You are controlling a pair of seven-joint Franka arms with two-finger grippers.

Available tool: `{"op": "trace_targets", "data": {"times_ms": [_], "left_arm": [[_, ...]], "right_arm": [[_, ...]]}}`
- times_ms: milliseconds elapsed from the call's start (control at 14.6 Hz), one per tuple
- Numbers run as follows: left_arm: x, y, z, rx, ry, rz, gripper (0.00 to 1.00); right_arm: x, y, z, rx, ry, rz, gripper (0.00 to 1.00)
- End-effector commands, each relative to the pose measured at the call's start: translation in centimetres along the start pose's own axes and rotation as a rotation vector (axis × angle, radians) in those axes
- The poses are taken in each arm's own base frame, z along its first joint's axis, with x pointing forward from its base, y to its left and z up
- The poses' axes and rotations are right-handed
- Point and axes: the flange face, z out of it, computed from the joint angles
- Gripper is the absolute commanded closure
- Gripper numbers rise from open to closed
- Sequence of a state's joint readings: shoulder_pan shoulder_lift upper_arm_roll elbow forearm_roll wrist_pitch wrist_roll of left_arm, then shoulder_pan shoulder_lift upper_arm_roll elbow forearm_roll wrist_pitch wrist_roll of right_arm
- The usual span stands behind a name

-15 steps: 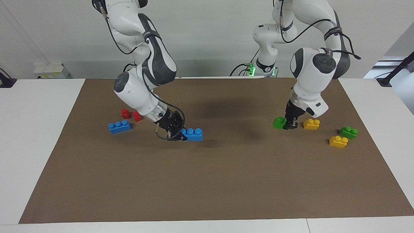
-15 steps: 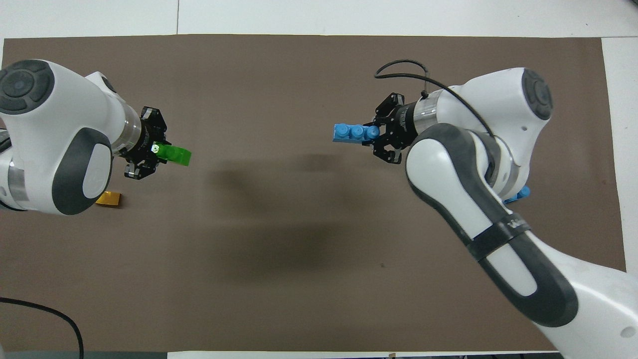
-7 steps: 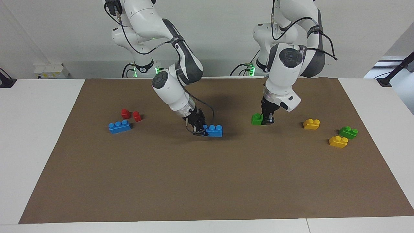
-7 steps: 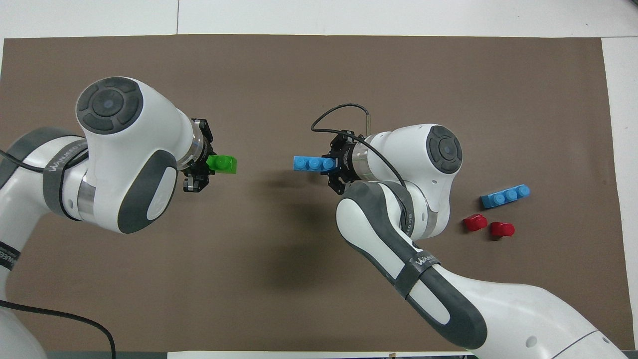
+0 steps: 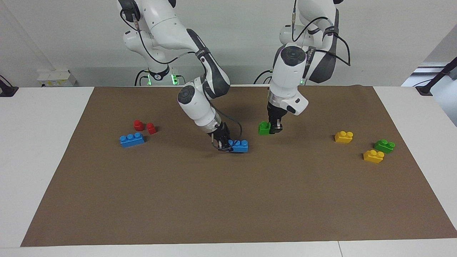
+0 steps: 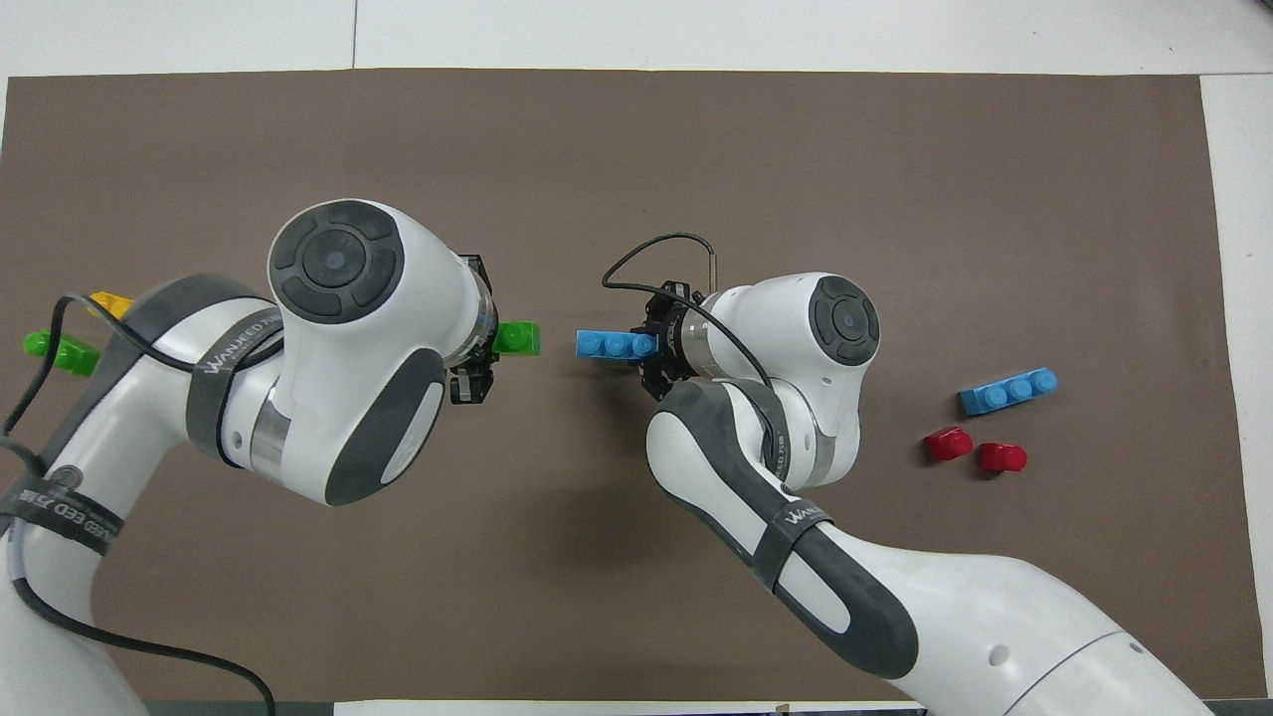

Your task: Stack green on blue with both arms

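Brown paper covered the white table. A small green plastic brick was pinched, up in the air, by the left gripper. A long blue plastic brick, at its three o'clock, was pinched low by the right gripper. Green should be lined up over blue's studs, then pressed down slowly.

At the mat's middle, the left gripper holds one green brick raised beside the blue brick in the right gripper. The spare blue brick and two single-stud blocks lie toward the right arm's end. The other green brick and two other two-stud bricks lie toward the left arm's end.
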State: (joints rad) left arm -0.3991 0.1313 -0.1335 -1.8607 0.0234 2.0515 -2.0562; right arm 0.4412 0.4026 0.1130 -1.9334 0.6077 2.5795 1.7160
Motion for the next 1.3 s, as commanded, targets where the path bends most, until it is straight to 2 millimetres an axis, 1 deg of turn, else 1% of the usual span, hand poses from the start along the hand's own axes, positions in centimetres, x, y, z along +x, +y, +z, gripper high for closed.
{"op": "trace_targets", "data": {"times_ms": [0,137,206,343,480,617,823,891,1097,1234], "left_arm": [[-1.7,-2.2,1.2,-0.039,-0.007,-0.035,1.00],[-3.4,-2.9,2.6,-0.044,-0.012,-0.017,1.00],[-4.2,-3.2,3.6,-0.044,-0.010,-0.017,1.00],[-4.4,-3.1,4.2,-0.063,-0.010,-0.021,1.00],[-4.8,-3.0,5.5,-0.062,-0.012,-0.014,1.00],[-5.3,-2.8,6.0,-0.079,-0.023,0.000,1.00],[-6.3,-2.4,8.2,-0.085,0.016,0.054,1.00],[-6.9,-2.4,8.5,-0.083,0.015,0.062,1.00],[-7.0,-1.7,8.6,-0.097,0.003,0.057,1.00],[-7.1,-1.7,8.8,-0.098,0.001,0.057,1.00]], "right_arm": [[0.4,0.3,1.0,0.021,-0.026,0.052,1.00],[0.3,0.4,1.2,0.028,-0.034,0.063,1.00],[0.4,0.4,1.3,0.026,-0.033,0.064,1.00],[0.5,0.8,2.3,0.016,-0.026,0.046,1.00],[0.7,1.0,2.4,0.020,-0.024,0.046,1.00],[0.7,1.1,2.5,0.022,-0.023,0.047,1.00],[0.8,1.1,2.6,0.021,-0.022,0.048,1.00],[0.8,1.1,2.6,0.021,-0.022,0.046,1.00],[1.4,1.8,3.0,0.009,-0.009,0.023,1.00],[1.8,1.9,3.1,0.016,-0.004,0.022,1.00]]}}
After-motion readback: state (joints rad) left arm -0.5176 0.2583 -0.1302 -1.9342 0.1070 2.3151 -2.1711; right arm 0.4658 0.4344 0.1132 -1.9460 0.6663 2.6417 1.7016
